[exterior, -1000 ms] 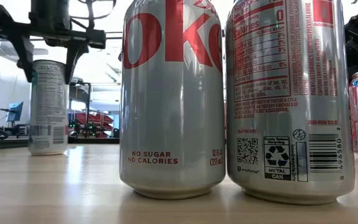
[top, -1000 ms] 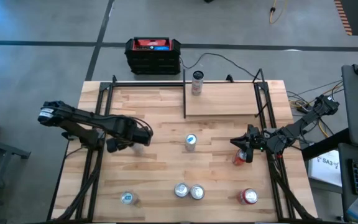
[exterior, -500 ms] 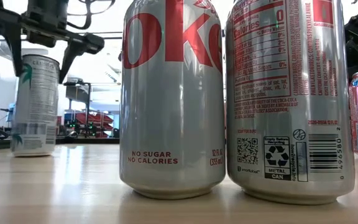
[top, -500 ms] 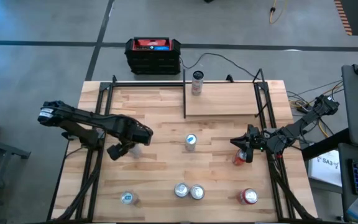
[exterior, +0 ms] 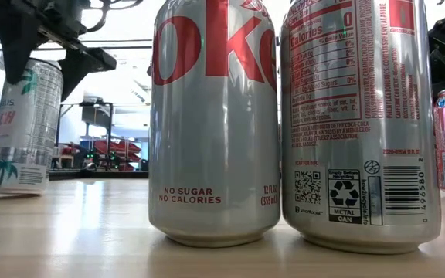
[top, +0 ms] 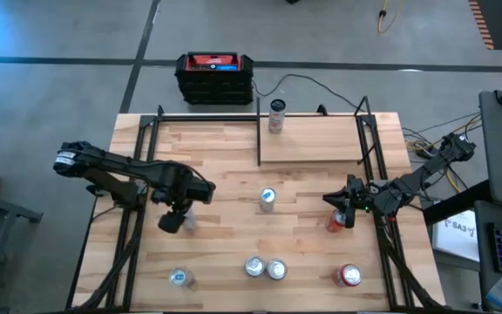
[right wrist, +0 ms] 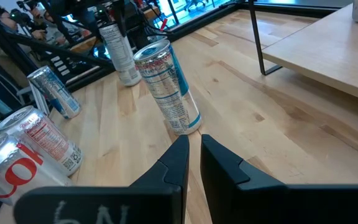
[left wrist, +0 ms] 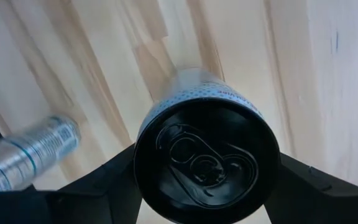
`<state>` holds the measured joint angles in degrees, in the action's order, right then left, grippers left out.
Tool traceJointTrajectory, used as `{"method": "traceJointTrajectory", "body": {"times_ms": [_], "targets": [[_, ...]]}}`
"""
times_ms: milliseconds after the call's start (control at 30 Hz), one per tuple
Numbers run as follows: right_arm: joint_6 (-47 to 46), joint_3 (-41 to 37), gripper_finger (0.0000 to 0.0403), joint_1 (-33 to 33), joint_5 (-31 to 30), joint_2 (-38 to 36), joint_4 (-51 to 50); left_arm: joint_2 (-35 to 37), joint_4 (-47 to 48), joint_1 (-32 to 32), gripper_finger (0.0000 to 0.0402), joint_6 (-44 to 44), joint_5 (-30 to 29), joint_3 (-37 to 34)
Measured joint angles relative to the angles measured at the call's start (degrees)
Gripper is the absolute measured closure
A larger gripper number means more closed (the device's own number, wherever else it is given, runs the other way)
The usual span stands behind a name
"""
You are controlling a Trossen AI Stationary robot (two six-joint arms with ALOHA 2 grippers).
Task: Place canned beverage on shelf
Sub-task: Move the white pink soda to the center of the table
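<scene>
Left end effector (left wrist: 204, 186) clamps tall can (left wrist: 205, 163); grasp step. Next: lift, carry to shelf (top: 321, 139). Right end effector (right wrist: 192, 163) closed, idle.

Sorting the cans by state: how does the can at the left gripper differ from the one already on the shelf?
The slim white can with palm-tree print sits between the left gripper's fingers, on the big tabletop; the slim silver can stands free on the light wood shelf. The white can tilts in the low view; the silver one looks upright. Both are slim cans.
</scene>
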<state>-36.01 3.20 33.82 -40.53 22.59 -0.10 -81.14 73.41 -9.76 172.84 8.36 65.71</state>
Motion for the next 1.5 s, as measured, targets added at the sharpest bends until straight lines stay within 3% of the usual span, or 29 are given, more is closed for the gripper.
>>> {"method": "traceJointTrajectory", "body": {"times_ms": [233,600,1067,1367,1500], "targets": [[0.0,0.02,0.0374,0.0,0.02,0.0,-0.02,-0.04,-0.37,0.0,0.0157,6.82,-0.79,0.0],[0.0,0.01,0.0374,0.01,0.02,0.0,-0.02,-0.09,-0.35,2.34,0.0157,7.23,-0.85,-0.07],[0.0,0.02,0.0374,0.0,0.02,0.0,-0.02,-0.37,-0.98,2.4,0.015,7.1,-8.88,0.7],[-0.01,0.01,0.0374,0.01,0.02,0.0,-0.02,-2.79,-0.03,2.36,0.0141,-0.41,-9.02,2.31],[0.0,0.02,0.0374,0.0,0.0,0.0,-0.02,-5.1,2.91,2.37,0.012,-3.43,-12.15,4.99]]}}
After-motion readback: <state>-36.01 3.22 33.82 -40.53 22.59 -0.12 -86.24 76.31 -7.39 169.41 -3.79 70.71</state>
